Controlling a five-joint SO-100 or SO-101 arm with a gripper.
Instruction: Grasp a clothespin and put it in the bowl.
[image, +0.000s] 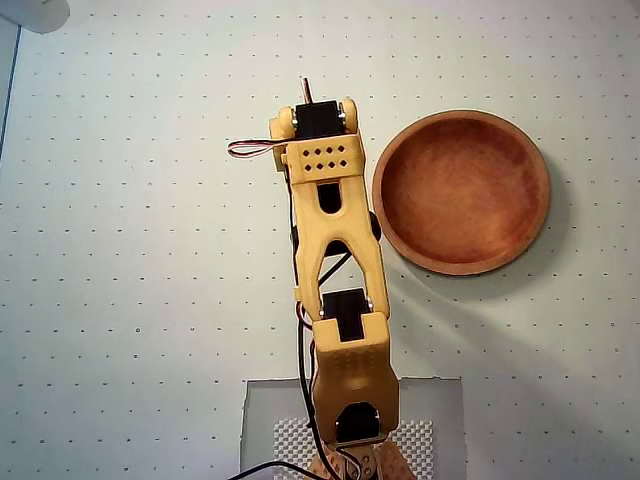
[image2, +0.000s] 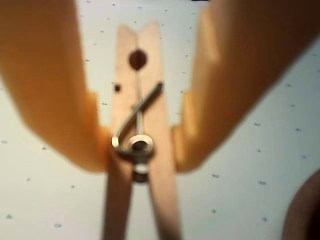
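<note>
One clothespin (image2: 139, 140), pale wood with a metal spring coil at its middle, sits pinched between the two yellow fingers (image2: 55, 100) in the wrist view. Fingers press its sides at about the spring; grip is clenched on it. The pin's notched end points to the top of that view, its two legs run off the bottom edge. Gripper (image2: 141, 150) fills most of the frame, blurred.

Below and behind the pin: white worktop (image2: 240, 200) with a grid of small dots. The pin is held clear of the surface. A dark reddish curve at the lower right corner of the wrist view is probably the bowl's edge.

Overhead view: the yellow arm (image: 335, 260) reaches up the frame from the bottom edge, hiding the pin. Bowl (image: 461, 262), round, reddish-brown, thick-rimmed, sits just right of the arm on the worktop, nothing inside it.
</note>
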